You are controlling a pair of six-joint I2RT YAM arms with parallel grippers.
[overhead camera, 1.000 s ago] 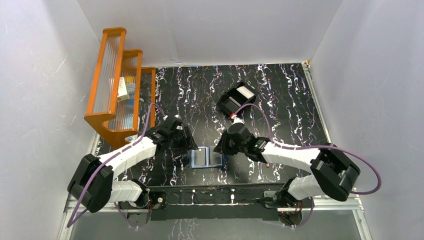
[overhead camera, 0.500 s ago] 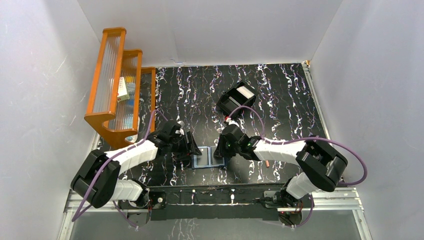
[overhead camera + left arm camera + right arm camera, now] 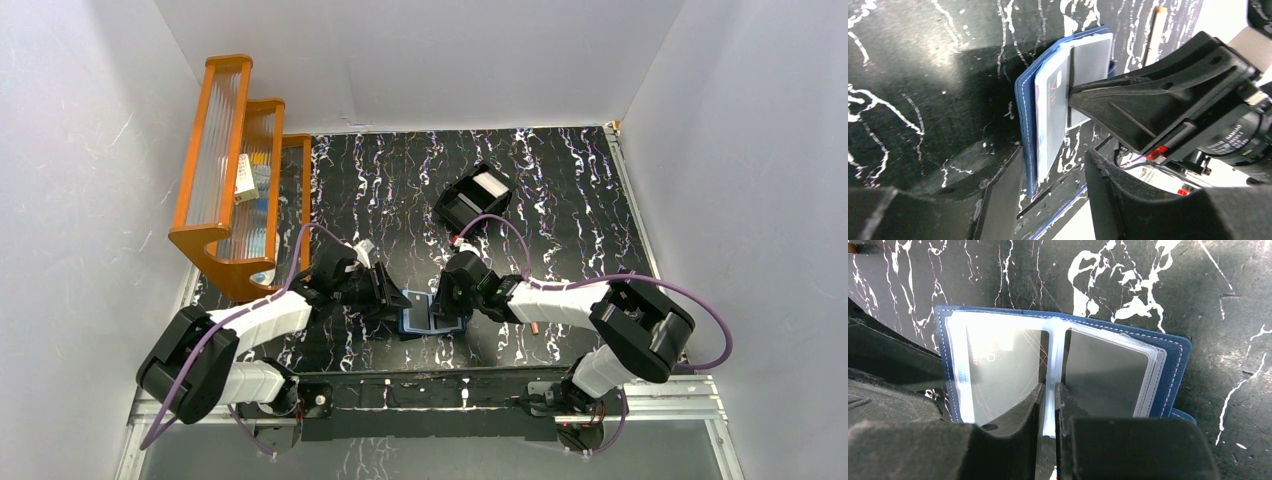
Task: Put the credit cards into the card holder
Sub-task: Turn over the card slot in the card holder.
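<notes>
An open blue wallet point(image 3: 432, 313) sits near the middle of the tabletop's point(image 3: 560, 200) near edge, between the left hand point(image 3: 392, 300) and the right hand point(image 3: 447, 305). Both wrist views show the inside: a pale card point(image 3: 998, 372) and a grey card point(image 3: 1105, 377) in clear sleeves, with the right hand clenched on the strip between them. The left wrist view shows the left hand released, fingers spread, the wallet's lower edge between them.

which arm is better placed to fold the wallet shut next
Left, probably. The left gripper has open jaws straddling the wallet's edge, so it could swing that cover over. The right gripper is nearly shut on the middle strip, pinning it down.
</notes>
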